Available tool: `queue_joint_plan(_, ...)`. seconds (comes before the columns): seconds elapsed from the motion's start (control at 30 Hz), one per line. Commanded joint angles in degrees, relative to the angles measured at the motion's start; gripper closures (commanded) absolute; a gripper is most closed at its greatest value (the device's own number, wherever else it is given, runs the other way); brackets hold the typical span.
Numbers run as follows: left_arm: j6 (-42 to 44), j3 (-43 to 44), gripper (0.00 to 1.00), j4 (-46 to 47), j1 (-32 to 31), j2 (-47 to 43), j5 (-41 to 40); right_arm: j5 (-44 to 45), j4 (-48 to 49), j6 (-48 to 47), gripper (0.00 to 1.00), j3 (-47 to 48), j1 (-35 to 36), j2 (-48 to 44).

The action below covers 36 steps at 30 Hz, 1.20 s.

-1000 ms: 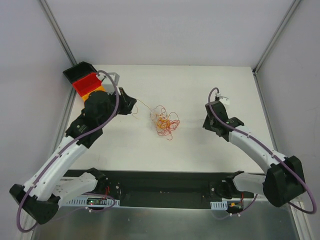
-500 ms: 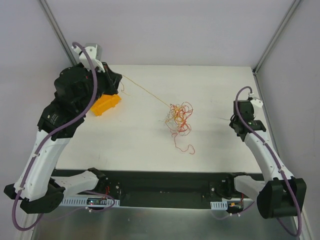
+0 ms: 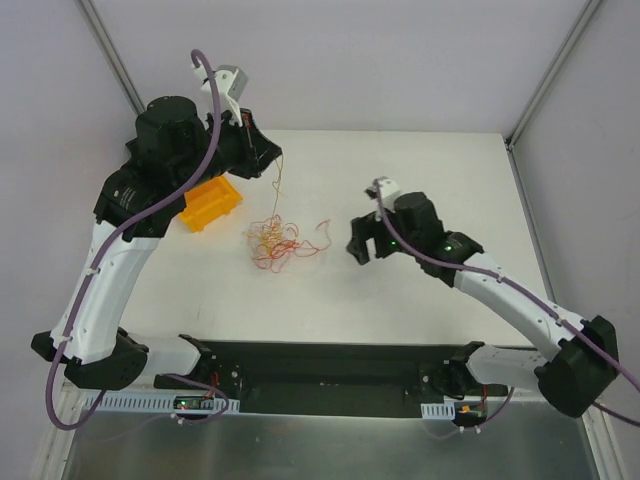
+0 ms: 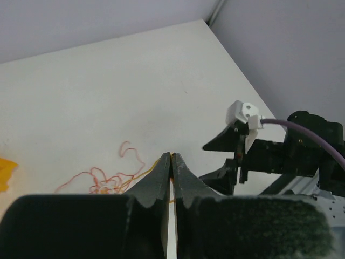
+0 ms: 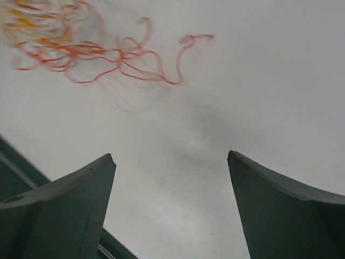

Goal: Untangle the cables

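The cables (image 3: pixel 280 240) are a loose tangle of thin orange, red and yellow strands lying left of the table's centre. One yellow strand rises from the tangle to my left gripper (image 3: pixel 272 157), which is held high above it. In the left wrist view that gripper (image 4: pixel 172 156) is shut on the yellow strand, with the tangle (image 4: pixel 102 181) below. My right gripper (image 3: pixel 358 243) hovers just right of the tangle. It is open (image 5: pixel 170 156) and holds nothing, with red loops of the cables (image 5: pixel 91 51) ahead of its fingers.
An orange bin (image 3: pixel 210 203) sits on the table at the far left, under the left arm. The right arm (image 4: pixel 269 156) shows in the left wrist view. A black rail (image 3: pixel 320 365) runs along the near edge.
The right gripper has opened and swung left to the tangle. The left gripper has shifted right, still pinching its strand, which now hangs down instead of stretching out. The tangle has moved left.
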Motion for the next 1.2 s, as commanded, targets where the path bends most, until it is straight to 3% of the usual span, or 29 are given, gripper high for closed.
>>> queue_joint_plan(0.0, -2.2, 3.4, 1.00, 0.5, 0.5, -0.3, 9.5, -4.5, 18.1, -7.6, 0.11, 9.2, 14.8, 6.3)
queue_joint_plan(0.23, -4.0, 4.2, 1.00, 0.4, 0.5, -1.5, 12.8, 1.2, 40.3, 4.5, 0.11, 17.5, 20.9, 20.3)
queue_joint_plan(0.37, -4.6, 6.3, 1.00, 0.4, 0.5, -1.5, 13.9, 2.7, 48.2, 10.4, 0.19, 19.2, 22.4, 27.4)
queue_joint_plan(0.5, -4.1, 13.5, 1.00, 0.4, 0.5, 0.0, 13.9, 12.2, 42.8, 13.9, 0.36, 17.1, 22.5, 30.7)
queue_joint_plan(0.6, -2.3, 22.2, 1.00, 0.3, 0.5, 1.7, 11.0, 22.7, 40.7, 20.4, 0.48, 3.0, 21.2, 25.6)
queue_joint_plan(0.7, -1.4, 29.8, 1.00, 0.6, 0.5, 3.2, 5.2, 30.2, 36.3, 23.0, 0.48, -5.9, 19.6, 18.5)
queue_joint_plan(0.83, -0.8, 30.8, 1.00, 2.4, 0.5, 3.7, 2.3, 31.4, 24.5, 25.5, 0.48, -8.3, 11.6, 11.1)
queue_joint_plan(0.87, -0.5, 30.7, 1.00, 2.8, 0.5, 3.6, 1.7, 30.7, 22.8, 25.7, 0.46, -8.6, 9.3, 10.6)
queue_joint_plan(0.97, 0.1, 26.5, 1.00, 2.9, 0.5, 2.6, 1.9, 17.5, 24.5, 20.1, 0.31, -9.3, 4.6, 9.0)
queue_joint_plan(1.07, -0.7, 13.5, 0.99, 2.9, 0.5, -0.2, 6.7, 7.1, 19.2, 15.9, 0.23, -5.5, 3.5, 7.1)
queue_joint_plan(1.17, -1.0, -3.0, 0.61, 2.9, 0.5, -3.9, 9.8, -0.6, 9.8, 14.7, 0.20, -2.9, 3.3, 5.8)
